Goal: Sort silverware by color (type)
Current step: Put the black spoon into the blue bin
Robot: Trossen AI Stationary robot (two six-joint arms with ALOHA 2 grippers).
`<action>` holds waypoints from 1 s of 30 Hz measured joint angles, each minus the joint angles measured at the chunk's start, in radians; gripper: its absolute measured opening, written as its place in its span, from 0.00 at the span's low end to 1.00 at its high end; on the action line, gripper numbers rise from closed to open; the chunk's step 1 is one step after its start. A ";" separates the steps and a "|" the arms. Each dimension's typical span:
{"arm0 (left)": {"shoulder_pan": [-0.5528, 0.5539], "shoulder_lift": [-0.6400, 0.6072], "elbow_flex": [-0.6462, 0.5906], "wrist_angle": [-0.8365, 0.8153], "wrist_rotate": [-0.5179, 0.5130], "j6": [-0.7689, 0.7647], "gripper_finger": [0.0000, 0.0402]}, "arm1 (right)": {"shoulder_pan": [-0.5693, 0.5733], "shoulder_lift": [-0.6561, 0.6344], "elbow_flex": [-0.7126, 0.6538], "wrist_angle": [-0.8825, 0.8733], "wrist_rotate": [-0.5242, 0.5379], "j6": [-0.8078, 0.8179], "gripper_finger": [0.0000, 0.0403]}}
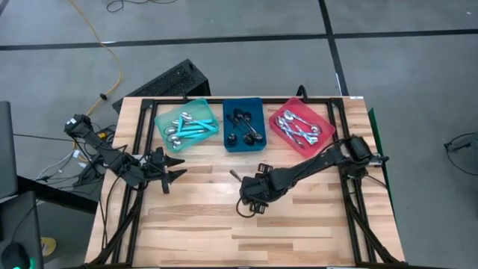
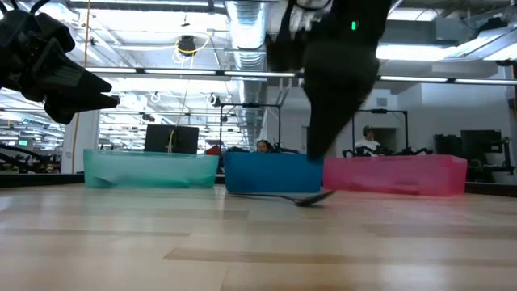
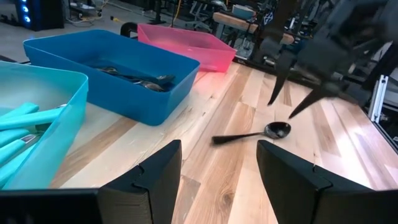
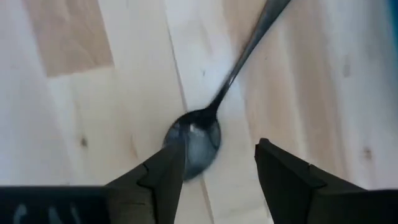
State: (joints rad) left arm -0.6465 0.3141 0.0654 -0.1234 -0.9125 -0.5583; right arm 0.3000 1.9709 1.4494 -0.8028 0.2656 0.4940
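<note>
One dark spoon [image 3: 249, 135] lies flat on the wooden table in front of the blue tray [image 1: 244, 123]. In the right wrist view its bowl [image 4: 194, 142] is just below the fingers and its handle [image 4: 249, 50] runs away from them. My right gripper [image 3: 281, 110] hangs open a little above the bowl, pointing steeply down and clear of it. My left gripper [image 1: 168, 168] waits open near the table's left edge, holding nothing. Teal-handled spoons lie in the teal tray [image 1: 187, 123], dark ones in the blue tray, silver ones in the red tray [image 1: 299, 127].
The three trays stand side by side along the table's far edge. Bare wood stretches from the spoon to the near edge. A black frame [image 1: 142, 149] runs along the table's left and right sides. People sit at desks in the room behind [image 2: 367, 141].
</note>
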 joint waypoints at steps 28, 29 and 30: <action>0.000 0.024 0.000 0.000 0.008 -0.004 0.48 | 0.070 0.068 -0.038 0.212 0.473 0.271 0.54; 0.000 0.026 0.000 0.000 0.009 -0.005 0.48 | 0.079 0.063 -0.057 0.209 0.495 0.282 0.54; 0.000 0.027 0.000 0.000 0.009 -0.008 0.48 | 0.085 0.060 -0.075 0.213 0.505 0.289 0.54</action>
State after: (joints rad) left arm -0.6467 0.3408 0.0654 -0.1230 -0.9031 -0.5663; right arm 0.3848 2.0305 1.3746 -0.5897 0.7704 0.7832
